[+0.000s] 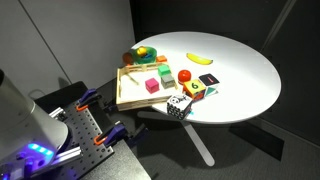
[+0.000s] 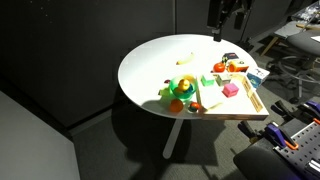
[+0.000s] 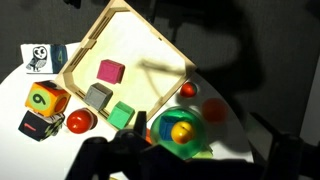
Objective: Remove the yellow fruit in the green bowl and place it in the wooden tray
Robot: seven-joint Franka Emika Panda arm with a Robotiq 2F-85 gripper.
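The green bowl (image 3: 160,128) sits on the white table just off a corner of the wooden tray (image 3: 135,45). It holds the yellow fruit (image 3: 181,131) beside a blue cube (image 3: 166,126). Both exterior views show the bowl (image 1: 143,56) (image 2: 183,90) next to the tray (image 1: 132,92) (image 2: 240,98). My gripper (image 3: 196,166) hangs high above the bowl. Its dark fingers stand wide apart at the bottom of the wrist view, open and empty. In an exterior view the gripper (image 2: 224,16) is well above the table's far side.
The tray holds a pink cube (image 3: 110,71), a grey cube (image 3: 97,96) and a green cube (image 3: 122,115). Round red fruits (image 3: 80,122) (image 3: 188,90) and printed cubes (image 3: 47,98) lie beside the tray. A banana (image 1: 200,58) lies further out on the round table (image 1: 245,80).
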